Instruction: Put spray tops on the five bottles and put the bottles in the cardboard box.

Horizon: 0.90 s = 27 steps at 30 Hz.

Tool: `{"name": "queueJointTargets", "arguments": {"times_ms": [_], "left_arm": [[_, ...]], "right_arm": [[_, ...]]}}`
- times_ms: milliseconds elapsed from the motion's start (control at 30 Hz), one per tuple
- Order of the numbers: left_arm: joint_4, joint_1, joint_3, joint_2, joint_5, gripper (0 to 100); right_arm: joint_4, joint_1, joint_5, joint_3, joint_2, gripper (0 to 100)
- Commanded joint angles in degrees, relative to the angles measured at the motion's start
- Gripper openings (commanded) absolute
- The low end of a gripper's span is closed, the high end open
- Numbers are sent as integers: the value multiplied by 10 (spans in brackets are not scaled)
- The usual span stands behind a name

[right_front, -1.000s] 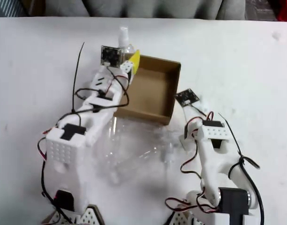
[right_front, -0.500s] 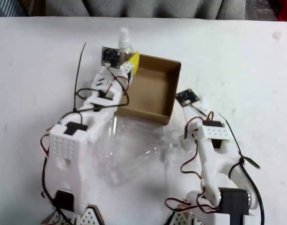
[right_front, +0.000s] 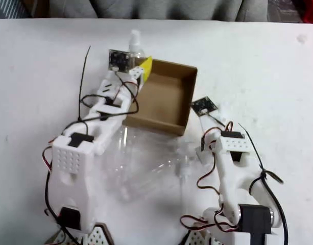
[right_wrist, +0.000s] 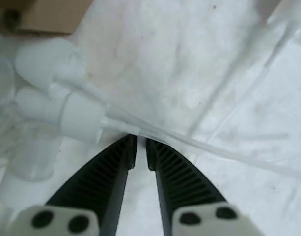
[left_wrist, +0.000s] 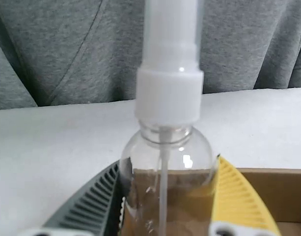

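Lower right of the high view, right pincer (right_wrist: 140, 140) is nearly shut w/ nothing between its fingers, tips just beside loose spray tops (right_wrist: 79, 115) on the counter (right_front: 258, 66). Clear bottles (right_front: 146, 171) lie heaped lower centre, so a careless nudge could scatter tops or roll them. Farther up, cardboard box (right_front: 166, 102) sits centre, and just past its upper left corner left pincer (left_wrist: 167, 196) clamps a topped bottle (left_wrist: 165, 157) upright. It looks outside the rim, so letting go now could land it on the wall & tip it.
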Motion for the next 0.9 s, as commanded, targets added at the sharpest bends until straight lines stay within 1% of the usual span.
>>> {"name": "queueJointTargets", "arguments": {"times_ms": [0,300,400,567,667,867], "left_arm": [[15,-16,-25,-11,-2,247],[17,-7,-23,-12,-2,250],[18,-7,-19,-27,-2,301],[79,-8,0,-70,31,405],[102,-11,0,-87,33,421],[102,-7,15,-95,34,422]], "right_arm": [[-10,2,-1,-2,-15,16],[-10,2,-1,-2,-15,16],[-10,2,-1,-2,-15,16],[-10,2,-1,-2,-15,16],[-10,2,-1,-2,-14,16],[-16,2,-1,-2,-14,16]]}}
